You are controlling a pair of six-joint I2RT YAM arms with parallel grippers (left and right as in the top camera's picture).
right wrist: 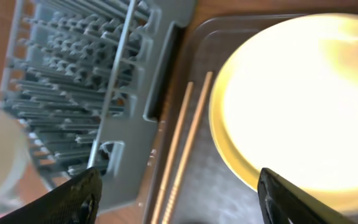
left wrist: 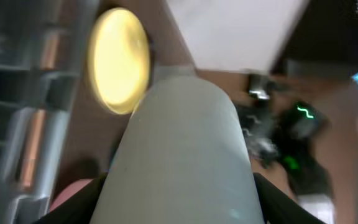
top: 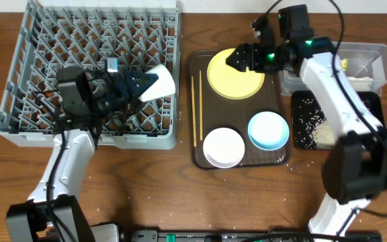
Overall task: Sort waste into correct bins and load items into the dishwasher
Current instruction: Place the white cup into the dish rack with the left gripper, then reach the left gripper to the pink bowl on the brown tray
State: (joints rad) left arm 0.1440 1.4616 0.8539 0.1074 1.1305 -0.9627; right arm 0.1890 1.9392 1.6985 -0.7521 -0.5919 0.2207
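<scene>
While your left hand pinches the small white cup, tipped on its side above the right part of the grey dish rack, your right hand hovers over the yellow plate with its fingers spread wide and holding nothing. Beside that plate the two chopsticks lie on the brown serving tray, and the white bowl and light-blue bowl sit toward its front edge.

Watch the cup. Because it is tilted, letting go from here could send it rolling across the pegs or over the rack's wall onto the bench. The plate lies flat on the tray, so your fingers may slip off its thin rim or knock the chopsticks.

You can read no brand, label or writing anywhere.
</scene>
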